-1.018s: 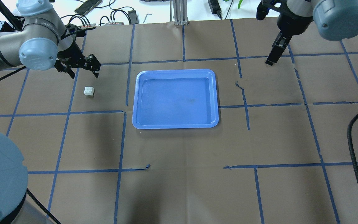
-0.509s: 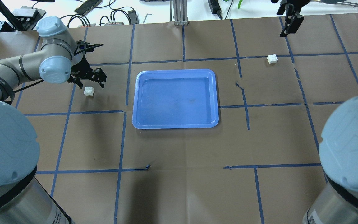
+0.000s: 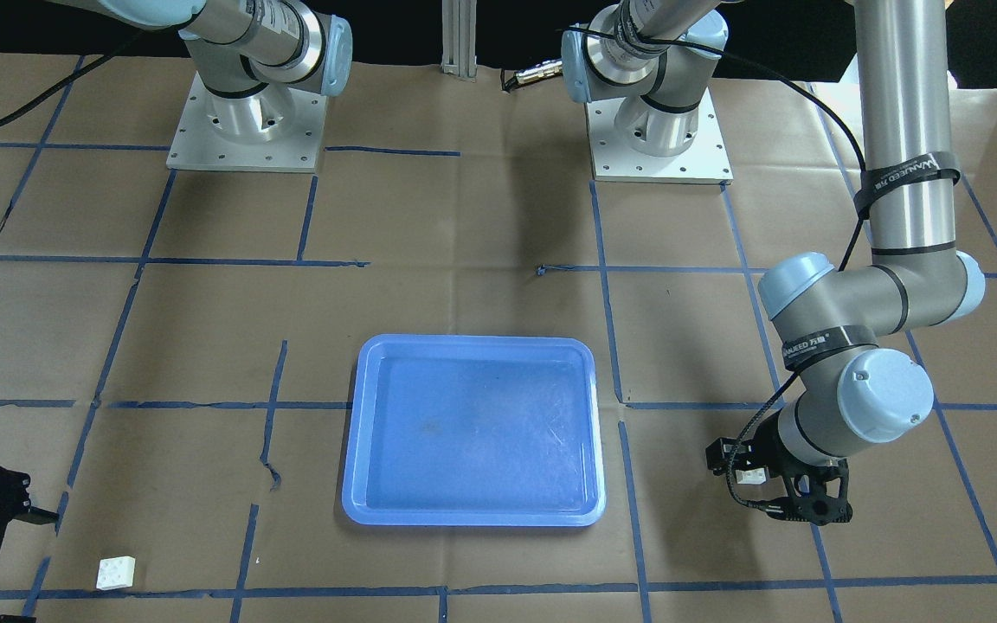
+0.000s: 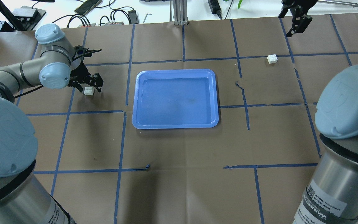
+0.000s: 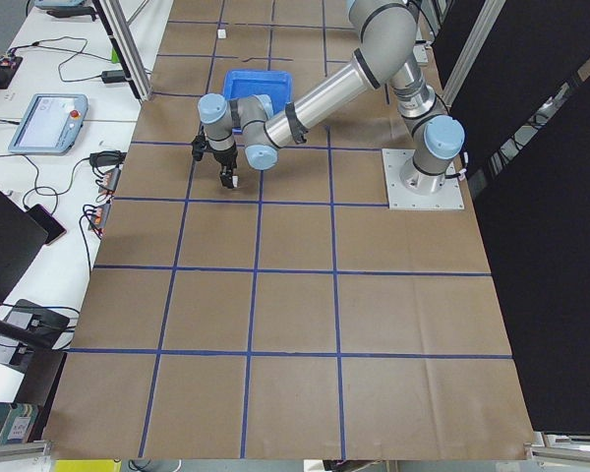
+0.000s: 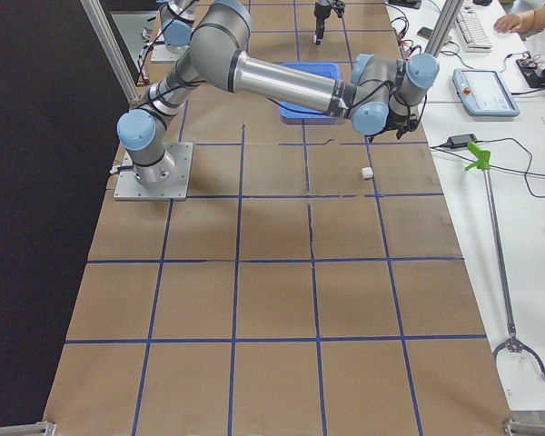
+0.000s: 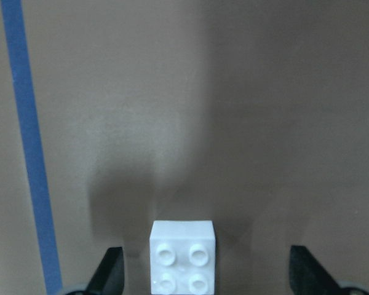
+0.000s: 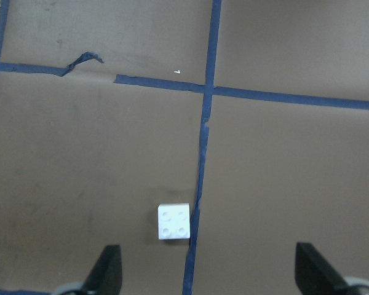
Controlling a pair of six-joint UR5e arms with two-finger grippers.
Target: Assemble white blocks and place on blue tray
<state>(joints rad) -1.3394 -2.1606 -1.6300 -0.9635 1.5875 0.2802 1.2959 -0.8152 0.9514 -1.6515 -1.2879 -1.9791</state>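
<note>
1. Plain white on left block (image 4: 89, 91) and right block (image 4: 272, 58), studs included.
2. Light blue on tray (image 4: 172, 102), with faint darker scuffs inside.
3. Dull brown on table (image 4: 179, 149), crossed by a grid of dark blue tape (image 4: 89, 170).
4. Silver-grey on arms (image 4: 11, 70), with pale blue caps (image 4: 52, 75) at the joints and black bands lettered in white.
5. Black on left gripper (image 4: 89, 87) and right gripper (image 4: 291, 31).
6. Bright silver on base plates (image 3: 196, 151).

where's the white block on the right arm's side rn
In the overhead view the white block sits on the brown paper right of the blue tray, against a blue tape line; the right gripper is open, not touching it.
</note>
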